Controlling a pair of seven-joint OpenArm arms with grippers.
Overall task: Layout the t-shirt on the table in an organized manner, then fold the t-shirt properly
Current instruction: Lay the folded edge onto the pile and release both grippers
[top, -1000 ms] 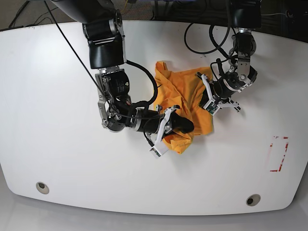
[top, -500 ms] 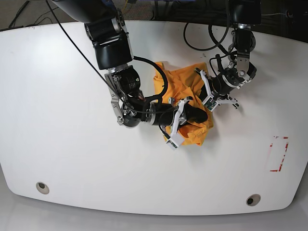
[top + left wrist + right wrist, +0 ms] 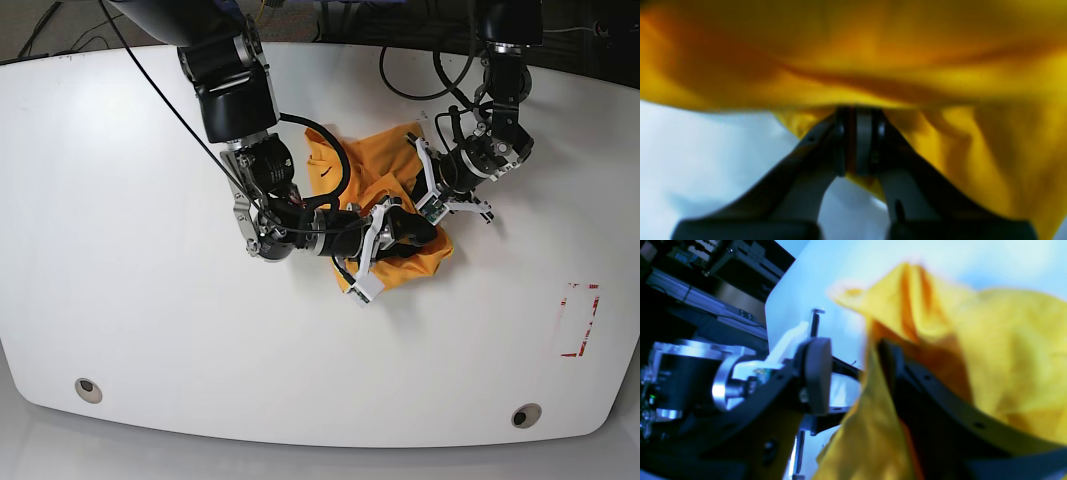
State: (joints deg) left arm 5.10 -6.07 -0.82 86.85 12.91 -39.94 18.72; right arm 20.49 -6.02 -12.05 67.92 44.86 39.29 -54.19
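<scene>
T-shirt [image 3: 385,190] bunched between both arms, left gripper [image 3: 858,140] pinching its edge

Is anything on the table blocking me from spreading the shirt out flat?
Nothing visible. The table around the bunched shirt is bare; only the red tape outline lies off to one side, flat. Both pincers are already in the cloth.

One t-shirt [image 3: 385,190], two grommets [image 3: 88,386], one table [image 3: 120,250].

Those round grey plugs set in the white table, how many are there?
2. One grommet sits near the table's front-left corner in the base view, the other near the front-right corner. The arms and the t-shirt could hide more.
</scene>
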